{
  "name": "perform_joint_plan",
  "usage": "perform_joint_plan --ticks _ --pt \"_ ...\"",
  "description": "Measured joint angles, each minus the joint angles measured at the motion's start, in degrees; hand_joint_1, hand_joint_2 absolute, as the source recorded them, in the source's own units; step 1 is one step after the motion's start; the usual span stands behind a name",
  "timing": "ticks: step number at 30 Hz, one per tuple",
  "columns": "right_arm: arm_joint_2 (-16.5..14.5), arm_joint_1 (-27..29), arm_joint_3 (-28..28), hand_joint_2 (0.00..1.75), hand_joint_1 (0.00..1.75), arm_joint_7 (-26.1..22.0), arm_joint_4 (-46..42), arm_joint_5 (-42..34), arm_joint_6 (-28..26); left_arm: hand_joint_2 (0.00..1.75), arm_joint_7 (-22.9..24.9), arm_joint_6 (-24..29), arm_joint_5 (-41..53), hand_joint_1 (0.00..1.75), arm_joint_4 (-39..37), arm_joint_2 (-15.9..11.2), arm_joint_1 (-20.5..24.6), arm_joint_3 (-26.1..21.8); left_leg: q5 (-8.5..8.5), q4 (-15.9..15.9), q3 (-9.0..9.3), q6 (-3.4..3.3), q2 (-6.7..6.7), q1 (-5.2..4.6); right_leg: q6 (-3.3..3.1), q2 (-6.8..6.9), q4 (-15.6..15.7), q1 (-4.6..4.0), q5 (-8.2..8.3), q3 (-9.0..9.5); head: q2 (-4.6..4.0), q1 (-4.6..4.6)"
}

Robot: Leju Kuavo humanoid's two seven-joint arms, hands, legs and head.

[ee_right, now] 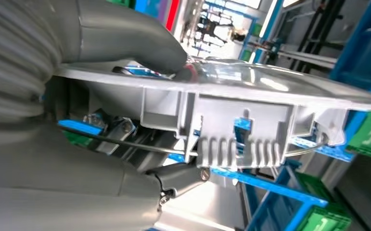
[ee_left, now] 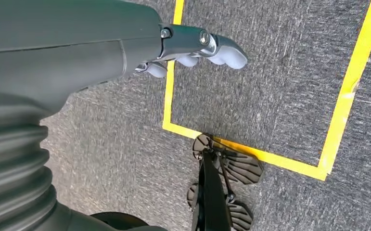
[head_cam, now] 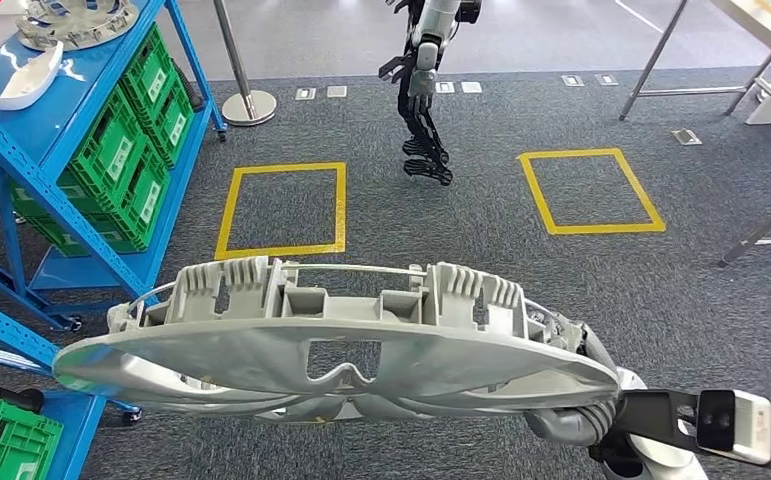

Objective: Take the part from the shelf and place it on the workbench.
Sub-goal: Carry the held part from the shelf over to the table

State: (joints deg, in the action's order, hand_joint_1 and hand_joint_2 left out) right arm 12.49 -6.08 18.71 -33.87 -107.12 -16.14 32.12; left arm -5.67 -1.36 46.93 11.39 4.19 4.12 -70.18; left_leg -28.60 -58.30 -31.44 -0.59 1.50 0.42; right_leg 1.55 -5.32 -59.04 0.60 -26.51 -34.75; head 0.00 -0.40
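Head view: grey carpet ahead is open, with two yellow taped squares, one left [head_cam: 281, 208] and one right [head_cam: 591, 190], well apart from each other. Blue shelf [head_cam: 56, 140] runs along the left edge, green crates [head_cam: 126, 150] stacked in it, a white piece [head_cam: 26, 80] and another grey part [head_cam: 76, 20] on its top level. Stanchion base [head_cam: 249, 105] stands just past the shelf corner. Another robot's legs [head_cam: 423, 120] stand between the two squares, farther back. Table legs [head_cam: 761, 225] come in at the right edge.

Part [head_cam: 331, 345], a large grey wheel-cover-like disc, is held low in front of the body, roughly flat, ribbed clips facing up, off the shelf and over the carpet. Right hand [head_cam: 586, 400] grips its right rim; right wrist view shows thumb [ee_right: 140, 38] on one face and fingers [ee_right: 178, 175] under the other, clamped on the edge.

Left hand [ee_left: 193, 48] hangs over the carpet beside a yellow tape line [ee_left: 169, 96], holding nothing; its fingers look extended, only slightly bent, touching nothing
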Motion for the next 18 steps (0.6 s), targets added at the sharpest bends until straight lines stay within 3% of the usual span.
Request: perform_joint_plan --ticks 1,3,5,6,7,8,10,11,12,14,16,18 --pt "0.19 -0.12 -0.02 1.75 1.75 0.07 0.00 -0.07 0.02 1.75 0.12 0.01 -0.01 0.00 0.00 0.05 0.04 -0.02 0.20 0.22 0.07 -0.38 -0.52 0.03 0.20 0.99 -1.34 -0.07 -0.88 -0.64 0.00 0.13" --pt "0.49 -0.39 -0.04 1.75 1.75 0.22 0.00 -0.24 0.03 1.75 0.34 0.07 -0.01 0.00 0.00 0.11 -0.03 -0.15 0.34 0.40 0.04 -0.81 -1.62 -0.06 0.41 3.41 -7.37 -0.23 -4.26 -3.43 0.00 0.42" --pt "0.64 -0.46 -0.06 1.75 1.75 0.41 0.00 -0.26 0.02 1.75 0.58 0.22 -0.01 0.00 0.00 0.13 -0.20 -0.44 0.28 0.36 -0.04 -0.99 -2.86 -0.21 0.55 4.23 -13.75 -0.19 -6.86 -6.39 0.00 0.52" --pt "0.68 -0.38 -0.07 1.75 1.75 0.49 0.00 -0.15 -0.05 1.75 0.65 0.29 -0.01 0.00 0.00 0.14 -0.24 -0.62 0.24 0.31 -0.06 -1.03 -3.47 -0.25 0.57 4.38 -14.71 -0.16 -6.82 -6.77 0.00 0.54" --pt "0.70 -0.27 -0.07 1.75 1.75 0.56 -0.02 0.04 -0.18 1.75 0.63 0.32 -0.01 0.00 0.00 0.15 -0.23 -0.74 0.18 0.25 -0.06 -1.02 -4.03 -0.27 0.54 4.59 -13.45 -0.14 -5.79 -6.03 0.00 0.57" --pt "0.72 -0.16 -0.07 1.75 1.75 0.58 -0.07 0.28 -0.35 1.75 0.53 0.33 -0.01 0.00 0.00 0.17 -0.19 -0.83 0.09 0.16 -0.04 -0.96 -4.55 -0.27 0.47 5.09 -10.28 -0.13 -4.16 -4.25 0.00 0.62" --pt "0.73 0.00 -0.07 1.75 1.75 0.56 -0.28 0.72 -0.73 1.75 0.31 0.33 -0.01 0.00 0.02 0.16 -0.12 -0.90 -0.23 -0.15 0.06 -0.56 -5.43 -0.45 0.03 7.31 -2.92 -0.28 -1.64 -0.35 0.00 0.76" --pt "0.73 0.04 -0.07 1.75 1.75 0.53 -0.39 0.85 -0.86 1.75 0.23 0.33 -0.01 0.00 0.04 0.14 -0.09 -0.91 -0.41 -0.26 0.13 -0.28 -5.81 -0.56 -0.29 8.07 -0.72 -0.39 -1.13 0.78 0.00 0.77" --pt "0.74 0.07 -0.08 1.75 1.75 0.49 -0.48 0.92 -0.97 1.75 0.20 0.33 -0.01 0.00 0.07 0.11 -0.07 -0.92 -0.54 -0.29 0.21 0.01 -6.19 -0.68 -0.62 8.42 0.14 -0.51 -1.12 1.13 0.00 0.76" --pt "0.81 0.14 -0.15 1.75 1.75 0.37 -0.63 1.11 -1.10 1.75 0.15 0.20 -0.01 0.00 0.09 0.10 0.01 -0.93 -0.70 -0.15 0.41 0.64 -7.04 -0.66 -1.29 7.36 0.26 -0.58 -0.91 1.02 0.00 0.72" --pt "0.91 0.12 -0.21 1.75 1.75 0.21 -0.83 1.54 -1.17 1.75 -0.04 -0.07 -0.01 0.00 0.08 0.14 0.09 -0.93 -1.84 -1.46 0.03 1.33 -5.98 -0.41 -1.93 6.38 0.58 -0.36 -0.57 1.06 0.00 0.65" --pt "0.96 0.00 -0.22 1.75 1.75 0.11 -0.93 2.09 -1.26 1.75 -0.35 -0.33 -0.02 0.00 0.07 0.16 0.09 -0.96 -5.15 -7.07 -2.34 1.82 -3.41 -0.14 -2.32 5.48 0.73 -0.14 -0.38 1.12 0.00 0.39"
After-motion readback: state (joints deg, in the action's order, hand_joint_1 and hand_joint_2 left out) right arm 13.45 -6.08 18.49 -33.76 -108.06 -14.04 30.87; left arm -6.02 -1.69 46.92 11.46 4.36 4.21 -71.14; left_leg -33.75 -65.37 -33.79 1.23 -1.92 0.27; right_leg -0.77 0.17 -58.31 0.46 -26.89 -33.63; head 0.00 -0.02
